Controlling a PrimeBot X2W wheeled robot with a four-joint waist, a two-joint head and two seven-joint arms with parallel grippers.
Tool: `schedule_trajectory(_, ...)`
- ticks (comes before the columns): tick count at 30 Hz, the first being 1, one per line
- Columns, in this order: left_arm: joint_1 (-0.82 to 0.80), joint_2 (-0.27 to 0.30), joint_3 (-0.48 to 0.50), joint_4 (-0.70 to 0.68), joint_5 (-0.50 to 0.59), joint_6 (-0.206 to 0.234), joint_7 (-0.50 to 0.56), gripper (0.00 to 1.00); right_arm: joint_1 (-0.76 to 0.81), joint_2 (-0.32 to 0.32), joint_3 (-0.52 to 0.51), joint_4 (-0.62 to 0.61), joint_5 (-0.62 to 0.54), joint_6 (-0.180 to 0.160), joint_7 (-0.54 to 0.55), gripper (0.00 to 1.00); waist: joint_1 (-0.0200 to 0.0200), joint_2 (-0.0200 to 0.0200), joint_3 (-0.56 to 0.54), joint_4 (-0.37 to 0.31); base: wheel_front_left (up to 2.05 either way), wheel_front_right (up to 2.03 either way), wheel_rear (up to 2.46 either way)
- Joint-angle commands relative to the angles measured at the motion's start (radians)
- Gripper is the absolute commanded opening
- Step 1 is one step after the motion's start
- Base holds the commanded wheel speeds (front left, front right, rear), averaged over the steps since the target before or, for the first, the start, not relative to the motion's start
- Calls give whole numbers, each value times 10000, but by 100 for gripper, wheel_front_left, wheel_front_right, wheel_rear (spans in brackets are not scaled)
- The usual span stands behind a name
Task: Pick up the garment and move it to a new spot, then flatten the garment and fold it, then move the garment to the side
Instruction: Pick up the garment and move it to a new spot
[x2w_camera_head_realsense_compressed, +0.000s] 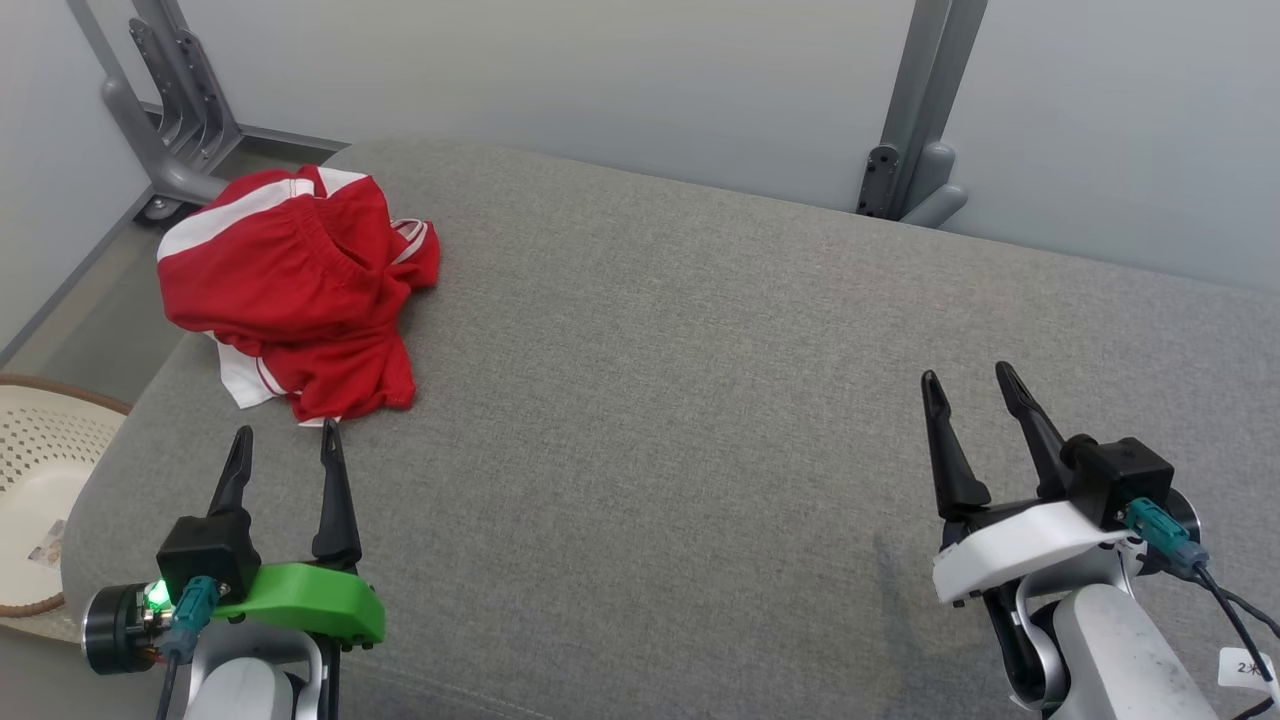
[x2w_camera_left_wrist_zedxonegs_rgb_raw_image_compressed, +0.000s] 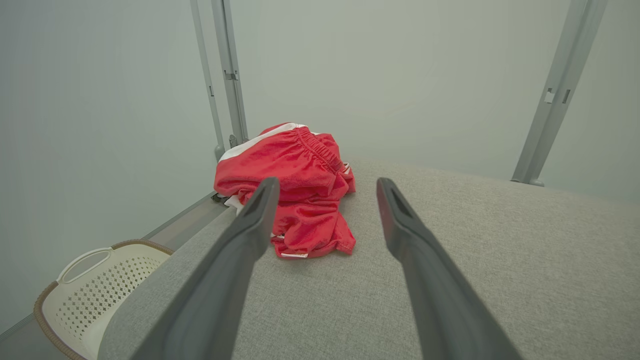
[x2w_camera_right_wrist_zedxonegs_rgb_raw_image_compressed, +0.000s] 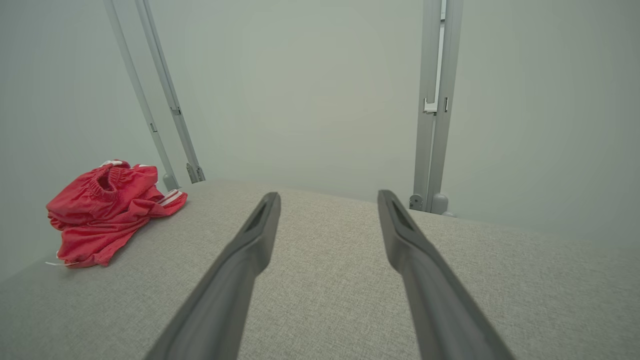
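Garment (x2w_camera_head_realsense_compressed: 295, 290), red with white trim, is lying crumpled at the far-left corner of the grey pad (x2w_camera_head_realsense_compressed: 700, 380), nothing gripping it. Left gripper (x2w_camera_head_realsense_compressed: 286, 430) is hovering low at near-left, fingers pointing straight ahead at the heap, one tip near the closest hem, jaws spread wide and empty. Right gripper (x2w_camera_head_realsense_compressed: 967, 375) is hanging at near-right, well apart from the garment, fingers angling forward and slightly left, jaws likewise spread, empty. Basket (x2w_camera_head_realsense_compressed: 40, 470) is sitting on the floor off the pad's left edge.
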Motion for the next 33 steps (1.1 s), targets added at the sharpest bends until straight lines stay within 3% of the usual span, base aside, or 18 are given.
schedule_trajectory(1,87,-5,36,-39,14,47,-32,100,-76,-21,10,11,30,1,-26,100,0,0,3,-16,0,0,0)
schedule_trajectory(15,-243,-133,164,-306,62,71,-33,100,-71,-109,-51,14,-21,1,-25,100,0,0,53,7,0,0,0)
schedule_trajectory(23,-2052,111,481,-281,-130,-318,-33,100,-556,-301,230,-367,-137,1,290,100,0,0,958,-413,0,0,0)
schedule_trajectory(33,-5247,940,796,2970,-910,-1272,1238,100,-1413,-598,577,-1233,-285,1,763,100,0,0,3158,-1692,0,0,0)
